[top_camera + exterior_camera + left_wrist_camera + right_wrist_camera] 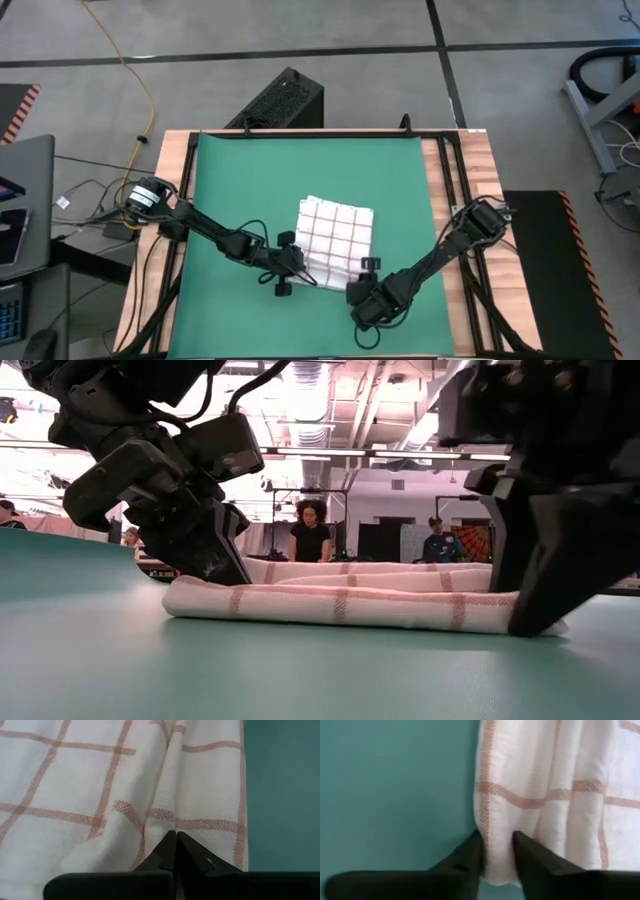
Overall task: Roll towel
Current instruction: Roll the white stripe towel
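Observation:
The white towel [335, 235] with red grid lines lies on the green mat [230, 180], a little right of the middle. Its near edge is turned over into a low roll [350, 605] that rests on the mat. My left gripper [300, 268] is shut at the roll's left end [176, 836]. My right gripper [352, 290] stands at the roll's right end [497, 840], with cloth between its fingers. In the low view both grippers [225, 575] [530, 625] come down onto the roll's two ends. My left gripper has its shut fingertips on the towel's near left end [165, 817], slanting down from the left. A crease in the cloth runs into the tips. How many layers are caught, I cannot tell. The towel lies on the mat. My right gripper pinches the rolled edge at the towel's near right corner [497, 827] between its two fingers, several layers thick. The fingers come steeply from above and lie across the roll. One finger [467, 852] stands on the mat side. The roll rests on the mat.
The mat covers most of a wooden table [470, 180] with black rails along both sides. A black case [285, 100] stands on the floor past the far edge. People [312, 530] show in the room behind. Bare mat lies left of and beyond the towel.

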